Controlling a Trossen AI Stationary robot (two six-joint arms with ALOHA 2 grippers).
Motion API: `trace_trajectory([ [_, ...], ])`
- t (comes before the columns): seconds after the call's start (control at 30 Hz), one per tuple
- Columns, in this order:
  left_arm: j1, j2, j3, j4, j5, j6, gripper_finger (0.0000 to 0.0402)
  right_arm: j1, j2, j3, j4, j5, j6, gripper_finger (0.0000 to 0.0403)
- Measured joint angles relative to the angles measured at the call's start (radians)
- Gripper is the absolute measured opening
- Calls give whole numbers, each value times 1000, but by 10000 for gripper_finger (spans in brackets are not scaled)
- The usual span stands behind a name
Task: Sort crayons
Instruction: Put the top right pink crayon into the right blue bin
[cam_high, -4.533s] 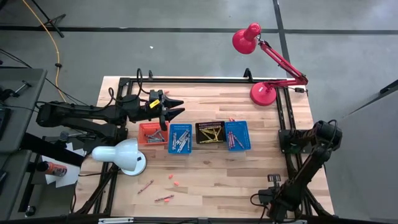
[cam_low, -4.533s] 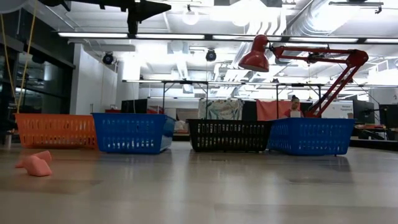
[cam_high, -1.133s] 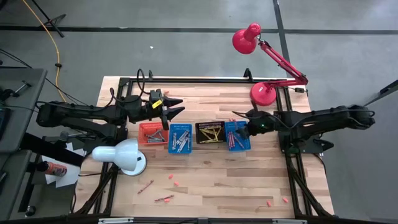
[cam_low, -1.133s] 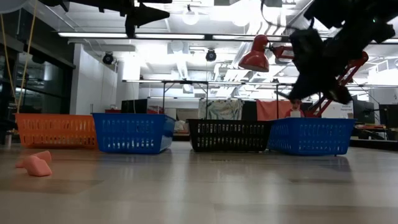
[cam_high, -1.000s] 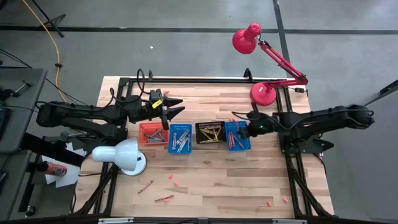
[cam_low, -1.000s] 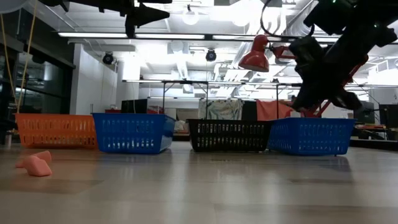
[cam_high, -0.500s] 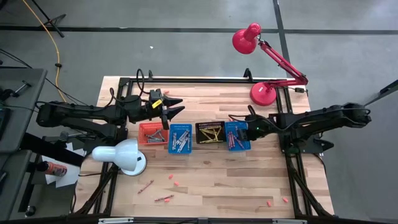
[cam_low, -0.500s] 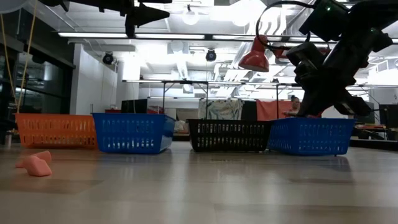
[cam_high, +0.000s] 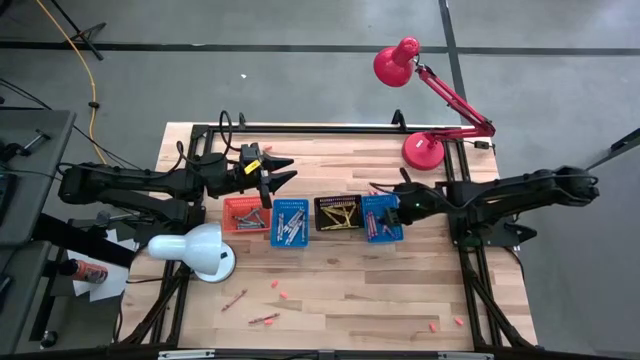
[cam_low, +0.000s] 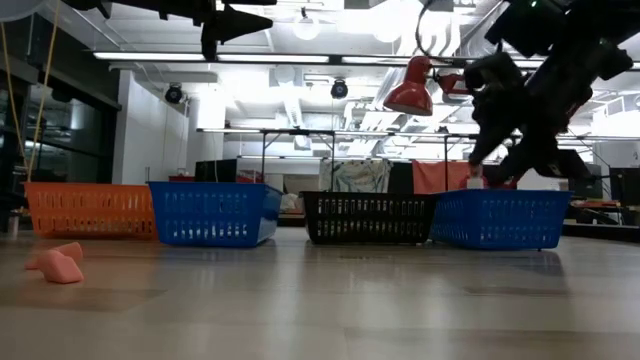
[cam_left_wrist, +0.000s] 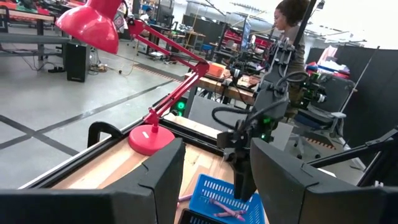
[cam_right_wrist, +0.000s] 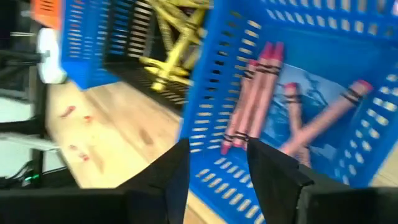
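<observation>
We see the right arm, reaching down to the bench's front right corner 4.5 seconds ago, now stretched in over the right-hand blue basket (cam_high: 382, 217). Its right gripper (cam_right_wrist: 216, 163), shut about 4 seconds ago, has parted its fingers above the pink crayons (cam_right_wrist: 255, 96) lying in that basket. 2 small pink pieces (cam_high: 445, 324), unseen at first, now lie near the bench's front right corner.

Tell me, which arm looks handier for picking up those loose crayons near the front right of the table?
Probably the right. Its gripper hangs over the right-hand blue basket, on the same side as those crayons. The left gripper waits above the orange basket, farther away.
</observation>
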Motion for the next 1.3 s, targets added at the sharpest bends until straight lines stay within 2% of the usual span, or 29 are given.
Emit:
trace_trajectory([
  [0.17,0,0,0,0,0,0,172,0,-100,0,67,3,-59,164],
  [0.33,0,0,0,1,0,0,172,0,-185,0,282,51,-182,165],
  [0.47,0,0,0,1,0,0,172,0,-179,0,521,103,-306,165],
  [0.63,0,0,0,1,0,-1,172,0,-102,15,785,110,-481,165],
  [0.8,0,0,0,12,0,-1,172,0,-5,149,715,86,-647,165],
  [1.07,0,0,0,67,0,-8,172,-1,117,393,451,95,-951,165],
  [1.3,0,0,0,68,0,-53,172,-1,154,486,325,95,-1041,165],
])
